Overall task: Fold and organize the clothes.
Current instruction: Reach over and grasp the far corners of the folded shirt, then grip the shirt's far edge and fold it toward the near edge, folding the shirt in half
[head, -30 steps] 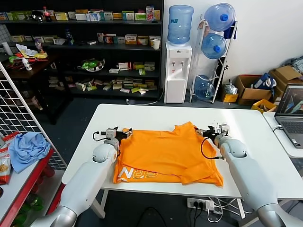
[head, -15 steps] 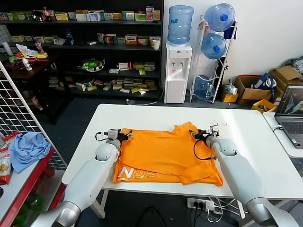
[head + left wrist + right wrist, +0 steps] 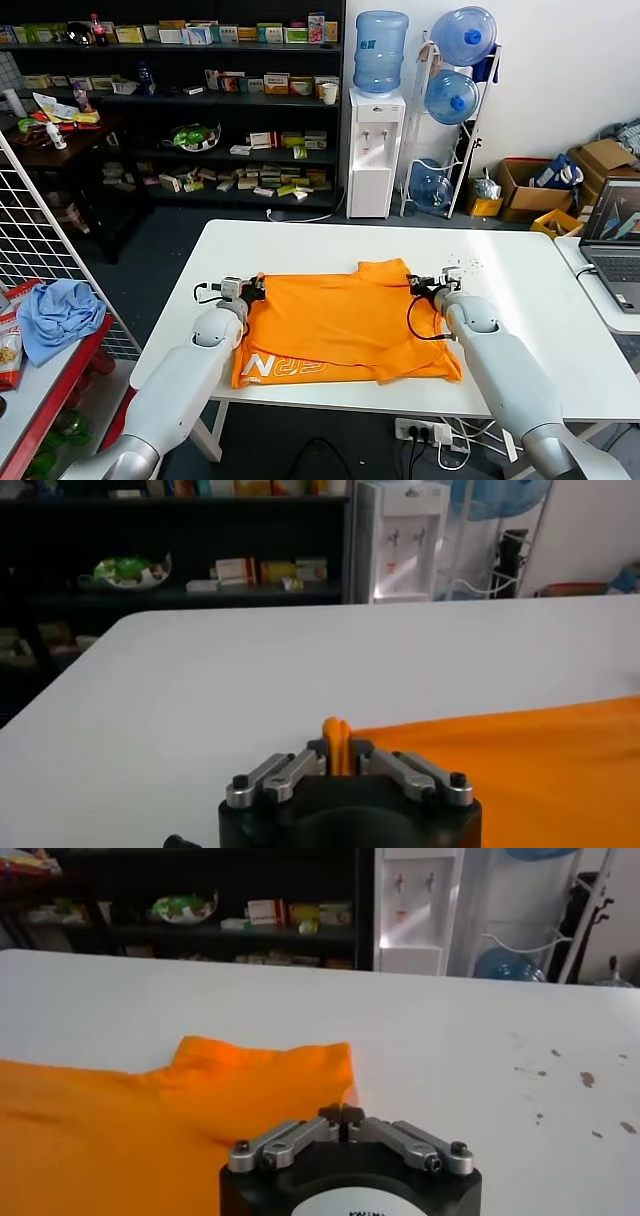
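Observation:
The orange T-shirt lies partly folded on the white table, with its white lettering along the near edge. My left gripper is at the shirt's far left corner. It is shut on a pinched fold of orange cloth, which shows in the left wrist view. My right gripper is at the shirt's far right edge, below the sleeve. In the right wrist view its fingertips are closed together right at the edge of the cloth.
A laptop sits on a side table at the right. A light blue cloth lies on a red rack at the left, beside a wire grid. A water dispenser and stocked shelves stand behind the table.
My right gripper moved left from the bare table onto the shirt's right edge. My left gripper shifted slightly left, and the shirt slid a little left.

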`<action>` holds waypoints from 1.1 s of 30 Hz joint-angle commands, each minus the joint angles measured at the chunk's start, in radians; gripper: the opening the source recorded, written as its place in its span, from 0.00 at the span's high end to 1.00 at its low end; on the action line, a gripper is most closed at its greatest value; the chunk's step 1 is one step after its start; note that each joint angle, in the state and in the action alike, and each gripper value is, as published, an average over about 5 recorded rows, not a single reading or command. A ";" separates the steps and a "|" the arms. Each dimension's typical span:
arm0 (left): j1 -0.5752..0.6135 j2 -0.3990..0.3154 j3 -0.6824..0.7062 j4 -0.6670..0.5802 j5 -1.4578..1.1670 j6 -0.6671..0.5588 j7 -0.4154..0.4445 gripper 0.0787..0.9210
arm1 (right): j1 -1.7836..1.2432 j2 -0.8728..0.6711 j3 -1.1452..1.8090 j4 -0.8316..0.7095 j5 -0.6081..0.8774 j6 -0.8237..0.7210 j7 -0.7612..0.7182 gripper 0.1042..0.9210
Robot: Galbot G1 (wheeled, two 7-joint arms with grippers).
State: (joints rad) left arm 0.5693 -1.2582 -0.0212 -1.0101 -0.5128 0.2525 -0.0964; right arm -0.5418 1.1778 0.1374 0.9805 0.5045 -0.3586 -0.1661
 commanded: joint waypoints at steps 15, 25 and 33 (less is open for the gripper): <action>0.383 0.244 -0.085 -0.642 -0.042 0.028 -0.081 0.98 | -0.504 -0.260 0.094 0.747 0.010 -0.065 0.194 0.97; 0.607 0.236 -0.123 -0.832 0.002 0.026 -0.115 0.98 | -0.715 -0.295 0.173 0.883 -0.042 -0.105 0.233 0.97; 0.686 0.210 -0.131 -0.842 0.055 0.021 -0.110 0.98 | -0.812 -0.297 0.204 0.920 -0.092 -0.149 0.238 0.97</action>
State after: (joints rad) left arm 1.1097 -1.0521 -0.1380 -1.7380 -0.4971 0.2742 -0.1987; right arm -1.1836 0.9104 0.2974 1.7840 0.4547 -0.4681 0.0503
